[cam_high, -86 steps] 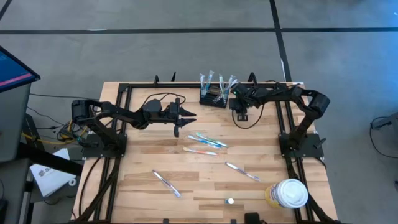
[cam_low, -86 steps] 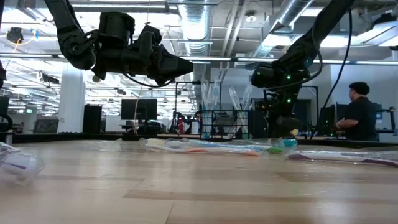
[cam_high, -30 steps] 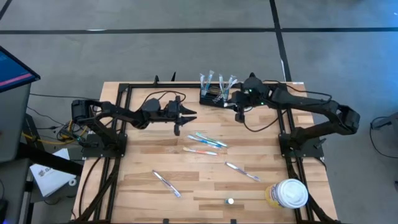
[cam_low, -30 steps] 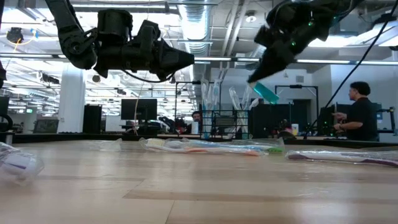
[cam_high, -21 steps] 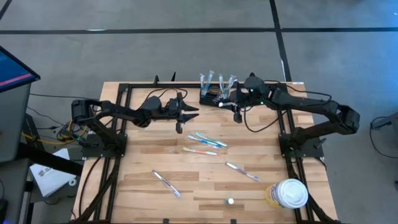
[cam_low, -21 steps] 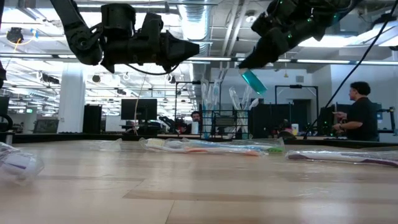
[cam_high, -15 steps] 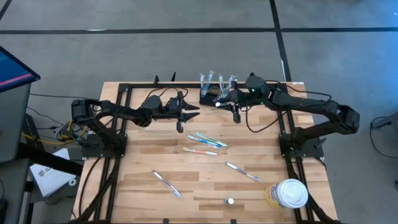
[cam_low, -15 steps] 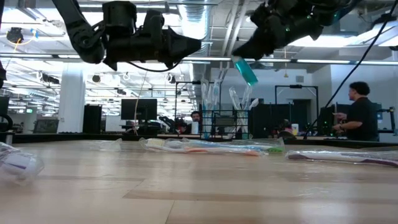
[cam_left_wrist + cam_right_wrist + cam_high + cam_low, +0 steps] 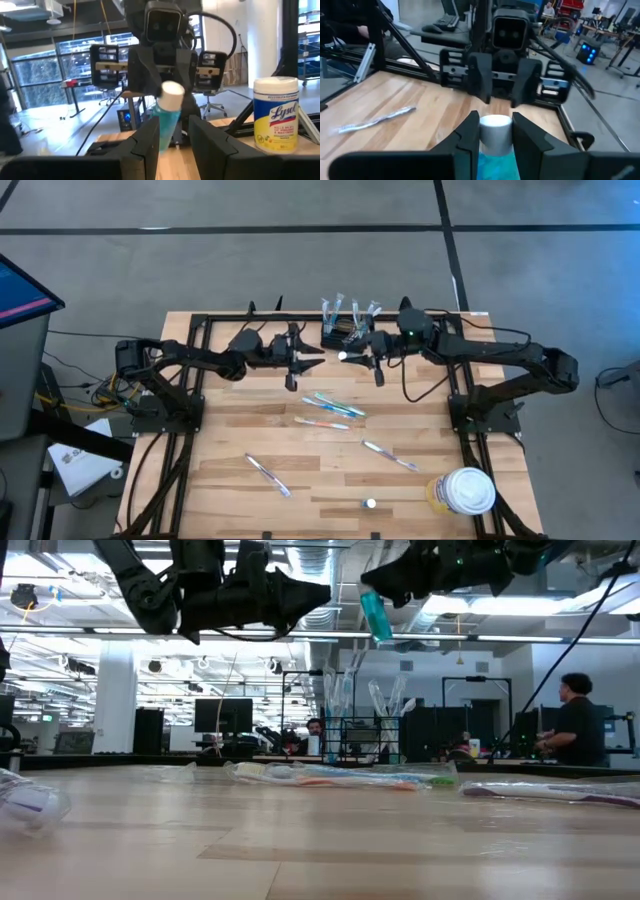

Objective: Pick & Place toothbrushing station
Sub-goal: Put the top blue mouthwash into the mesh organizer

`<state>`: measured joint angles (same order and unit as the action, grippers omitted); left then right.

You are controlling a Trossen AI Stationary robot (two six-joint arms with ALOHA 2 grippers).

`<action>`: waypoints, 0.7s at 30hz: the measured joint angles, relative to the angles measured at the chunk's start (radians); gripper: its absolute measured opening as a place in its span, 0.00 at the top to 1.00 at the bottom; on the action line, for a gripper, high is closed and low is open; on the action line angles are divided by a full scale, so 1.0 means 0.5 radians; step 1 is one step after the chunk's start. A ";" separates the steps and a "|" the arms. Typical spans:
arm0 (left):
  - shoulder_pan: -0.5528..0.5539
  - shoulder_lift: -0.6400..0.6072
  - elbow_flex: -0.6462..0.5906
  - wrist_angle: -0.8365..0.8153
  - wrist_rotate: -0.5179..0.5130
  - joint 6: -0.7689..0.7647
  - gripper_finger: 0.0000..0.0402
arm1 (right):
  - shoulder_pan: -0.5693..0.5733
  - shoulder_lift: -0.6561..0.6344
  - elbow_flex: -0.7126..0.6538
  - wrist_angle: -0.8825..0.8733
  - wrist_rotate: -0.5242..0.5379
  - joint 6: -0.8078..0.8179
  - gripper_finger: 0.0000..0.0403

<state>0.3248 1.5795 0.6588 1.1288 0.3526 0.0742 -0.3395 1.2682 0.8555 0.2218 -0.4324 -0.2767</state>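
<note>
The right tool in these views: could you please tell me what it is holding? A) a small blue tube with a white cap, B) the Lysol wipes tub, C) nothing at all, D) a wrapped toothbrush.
A: the right wrist view shows the right tool closed on a small blue tube with a white cap, and the low view shows that tube hanging from it, lifted above the table.

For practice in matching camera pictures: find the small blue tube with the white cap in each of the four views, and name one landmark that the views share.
High view: blue tube in the right gripper, just in front of the black mesh holder.
Low view: tube hangs near the top, middle.
Left wrist view: tube centre, cap toward the camera.
Right wrist view: tube between the fingers.
Shared landmark: the left gripper, facing the tube.
</note>
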 joint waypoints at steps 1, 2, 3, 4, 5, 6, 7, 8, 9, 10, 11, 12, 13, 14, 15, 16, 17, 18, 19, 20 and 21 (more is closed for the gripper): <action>0.000 0.000 0.008 0.001 0.007 0.000 0.74 | 0.004 0.000 0.000 0.003 0.000 0.000 0.81; 0.000 0.000 0.013 0.002 0.008 0.000 0.73 | 0.007 0.000 0.000 0.003 -0.001 0.000 0.81; 0.000 0.000 0.017 -0.008 0.008 0.000 0.72 | 0.011 0.000 0.000 0.004 -0.005 0.000 0.81; 0.000 0.001 0.020 -0.010 0.008 0.000 0.70 | 0.011 0.000 0.000 0.007 -0.023 -0.002 0.81; 0.000 0.001 0.026 -0.012 0.008 0.000 0.68 | 0.011 0.000 0.000 0.014 -0.030 -0.004 0.81; 0.002 0.001 0.033 -0.013 0.008 0.000 0.66 | 0.011 0.000 0.000 0.021 -0.030 -0.006 0.81; 0.003 0.003 0.040 -0.014 0.008 0.000 0.64 | 0.011 0.000 0.000 0.028 -0.030 -0.006 0.81; 0.003 0.018 0.052 -0.013 0.008 0.000 0.62 | 0.011 0.000 0.000 0.039 -0.031 -0.006 0.81; 0.003 0.031 0.066 -0.021 0.008 -0.002 0.60 | 0.011 0.000 0.000 0.050 -0.032 -0.006 0.81; 0.003 0.044 0.075 -0.029 0.008 -0.004 0.58 | 0.011 0.000 0.000 0.060 -0.035 -0.006 0.81; 0.004 0.066 0.098 -0.026 0.009 -0.004 0.56 | 0.011 0.000 0.000 0.071 -0.042 -0.005 0.81; 0.004 0.091 0.123 -0.022 0.008 -0.005 0.55 | 0.011 0.000 0.000 0.080 -0.055 0.000 0.81; 0.004 0.121 0.142 -0.019 0.008 -0.005 0.53 | 0.011 0.000 0.000 0.096 -0.075 0.010 0.81; 0.004 0.153 0.165 -0.022 0.008 -0.005 0.52 | 0.011 0.000 0.000 0.107 -0.089 0.010 0.81; 0.004 0.182 0.182 -0.028 0.008 -0.006 0.51 | 0.011 0.000 0.000 0.111 -0.094 0.011 0.81; 0.004 0.213 0.205 -0.026 0.008 -0.006 0.50 | 0.012 0.000 0.000 0.109 -0.098 0.011 0.81; 0.004 0.238 0.229 -0.027 0.008 -0.006 0.49 | 0.013 0.000 0.000 0.106 -0.099 0.015 0.81; 0.004 0.253 0.246 -0.026 0.008 -0.006 0.49 | 0.013 0.000 0.000 0.106 -0.100 0.016 0.81; 0.004 0.272 0.273 -0.021 0.009 -0.006 0.48 | 0.013 0.000 0.000 0.107 -0.107 0.016 0.81; 0.004 0.291 0.297 -0.021 0.008 -0.006 0.47 | 0.013 0.000 0.000 0.107 -0.124 0.016 0.81; 0.004 0.304 0.310 -0.021 0.008 -0.006 0.47 | 0.013 0.000 0.000 0.106 -0.134 0.016 0.81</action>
<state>0.3267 1.7315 0.8140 1.1183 0.3565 0.0709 -0.3328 1.2682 0.8555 0.2748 -0.4996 -0.2687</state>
